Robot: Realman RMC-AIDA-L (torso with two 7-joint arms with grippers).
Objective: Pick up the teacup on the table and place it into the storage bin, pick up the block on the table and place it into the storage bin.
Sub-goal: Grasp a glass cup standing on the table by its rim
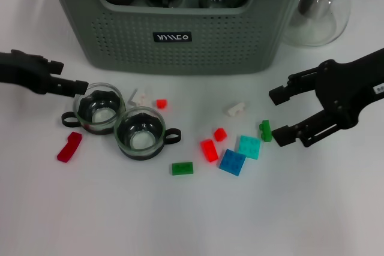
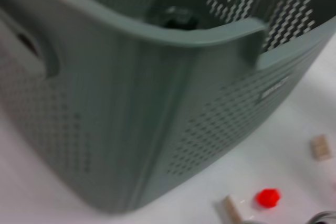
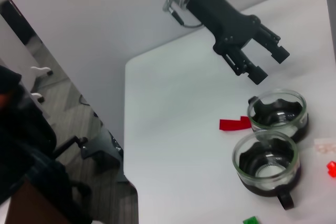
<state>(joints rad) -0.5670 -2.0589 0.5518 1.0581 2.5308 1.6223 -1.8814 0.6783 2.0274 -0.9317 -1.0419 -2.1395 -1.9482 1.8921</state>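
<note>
Your left gripper (image 1: 84, 86) was hovering spread open and empty, right beside the rim of the nearer teacup (image 1: 99, 111). A second teacup (image 1: 140, 133) sat touching it. Your right gripper (image 1: 277, 114) was wide open too, holding nothing, its lower finger well above the table. The rest of the blocks lay scattered on the table (image 1: 192, 220) in front of the storage bin (image 1: 180, 34), which had dark teapots inside.
</note>
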